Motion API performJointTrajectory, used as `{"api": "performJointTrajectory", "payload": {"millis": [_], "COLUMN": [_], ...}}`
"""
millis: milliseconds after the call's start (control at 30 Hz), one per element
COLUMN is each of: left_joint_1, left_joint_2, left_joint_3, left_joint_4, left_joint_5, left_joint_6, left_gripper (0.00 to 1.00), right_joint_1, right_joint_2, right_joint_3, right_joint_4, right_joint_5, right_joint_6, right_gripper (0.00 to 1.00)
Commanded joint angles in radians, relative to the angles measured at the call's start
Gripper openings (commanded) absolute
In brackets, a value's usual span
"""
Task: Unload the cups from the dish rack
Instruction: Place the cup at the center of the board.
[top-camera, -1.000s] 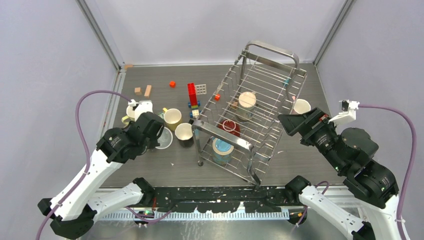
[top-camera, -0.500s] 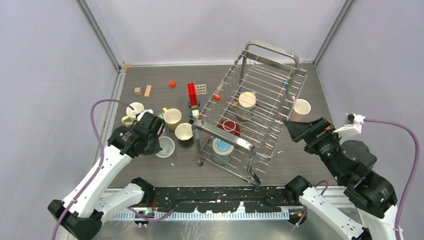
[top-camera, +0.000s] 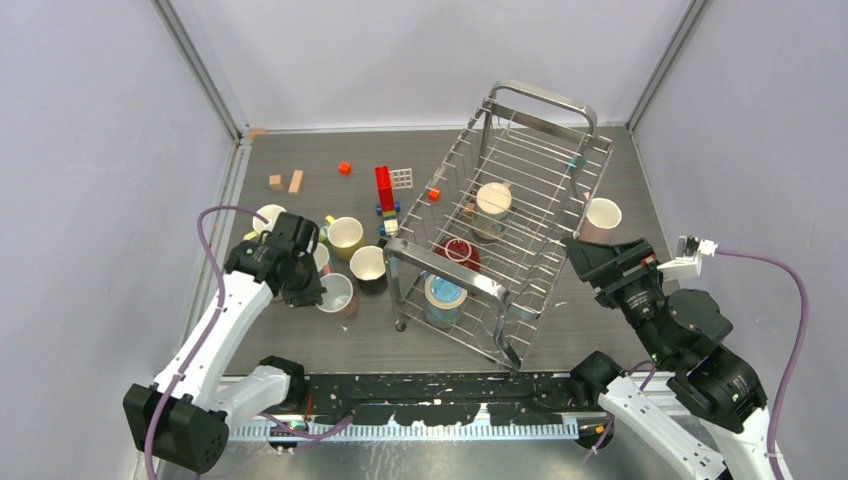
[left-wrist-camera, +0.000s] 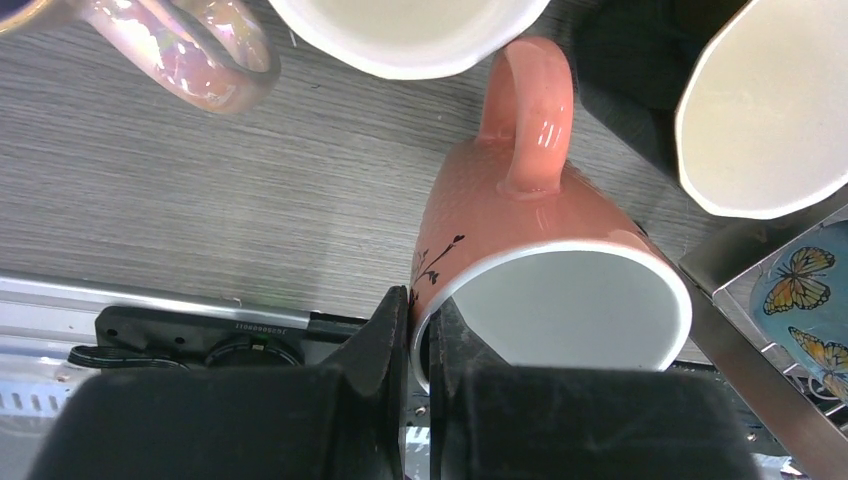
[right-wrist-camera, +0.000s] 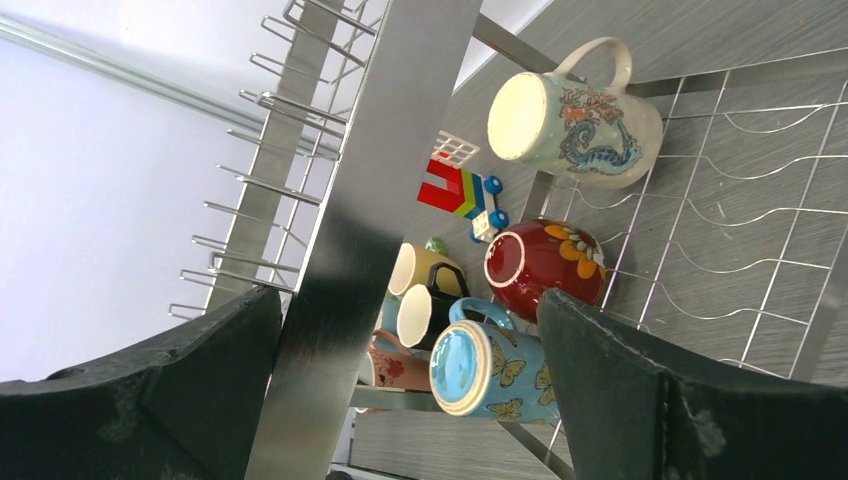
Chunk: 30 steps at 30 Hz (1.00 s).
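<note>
Rim of pink mug (left-wrist-camera: 540, 240) between closed fingers (left-wrist-camera: 385, 335) of left hand (left-wrist-camera: 420, 330)

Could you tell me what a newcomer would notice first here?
The wire dish rack sits askew in the middle with three mugs inside. To its left, the left end effector pinches the rim of a tilted pink mug among other cups; the right end effector stands open beside the rack.

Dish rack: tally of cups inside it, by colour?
cream cup: 1
dark red cup: 1
light blue cup: 1
Total in the dish rack: 3
</note>
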<state>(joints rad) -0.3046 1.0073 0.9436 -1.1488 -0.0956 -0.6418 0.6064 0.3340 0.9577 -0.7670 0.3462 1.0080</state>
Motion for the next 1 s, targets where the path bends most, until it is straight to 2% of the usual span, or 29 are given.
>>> {"api": "performJointTrajectory", "payload": {"millis": [0, 167, 400, 600, 733, 967], "left_joint_1": [0.026, 0.033, 0.033, 0.034, 0.035, 0.035], "left_joint_2": [-0.006, 0.007, 0.039, 0.051, 0.048, 0.053], "left_joint_3": [-0.004, -0.028, -0.053, -0.061, -0.07, -0.076], "left_joint_4": [0.083, 0.111, 0.146, 0.16, 0.168, 0.173], "left_joint_5": [0.05, 0.055, 0.074, 0.079, 0.079, 0.079], "left_joint_6": [0.041, 0.038, 0.033, 0.029, 0.022, 0.022], "left_gripper": [0.0, 0.0, 0.0, 0.0, 0.06, 0.08], "right_joint_1": [-0.002, -0.002, -0.002, -0.003, -0.003, -0.003], "right_joint_2": [-0.018, -0.015, 0.041, 0.106, 0.106, 0.023], "right_joint_3": [-0.063, 0.019, 0.139, 0.225, 0.29, 0.298], "right_joint_4": [-0.167, -0.151, -0.032, 0.015, -0.085, -0.267], "right_joint_5": [0.077, 0.049, -0.112, -0.188, -0.075, 0.143], "right_joint_6": [-0.024, -0.074, -0.122, -0.138, -0.138, -0.102], "right_gripper": [1.0, 1.0, 1.0, 1.0, 1.0, 1.0]}}
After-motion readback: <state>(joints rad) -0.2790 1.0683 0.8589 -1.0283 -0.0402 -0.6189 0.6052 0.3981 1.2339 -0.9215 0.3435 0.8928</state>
